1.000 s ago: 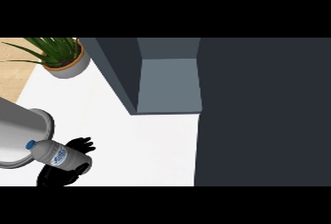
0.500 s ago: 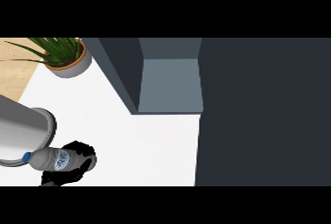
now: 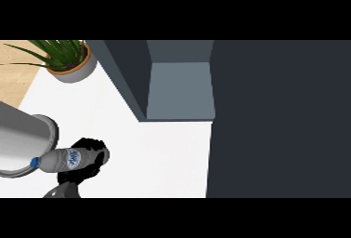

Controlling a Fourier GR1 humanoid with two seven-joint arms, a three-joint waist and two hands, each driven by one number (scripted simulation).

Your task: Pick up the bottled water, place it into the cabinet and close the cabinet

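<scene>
Fingers of the left hand point(image 3: 87, 160) were curled round the bottled water point(image 3: 61, 160), held roughly upright, well left of the open cabinet point(image 3: 179, 90).

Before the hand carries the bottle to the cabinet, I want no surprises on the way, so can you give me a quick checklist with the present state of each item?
1. Bottled water held: ok, the hand has its fingers curled round it.
2. Bottle upright: ok, it is held roughly upright, blue cap towards the grey cylinder.
3. Cabinet open: ok, its grey inside shows.
4. White counter between bottle and cabinet free: ok.
5. Potted plant out of the way: ok, far left corner.
6. Other hand's place: cannot tell.
</scene>
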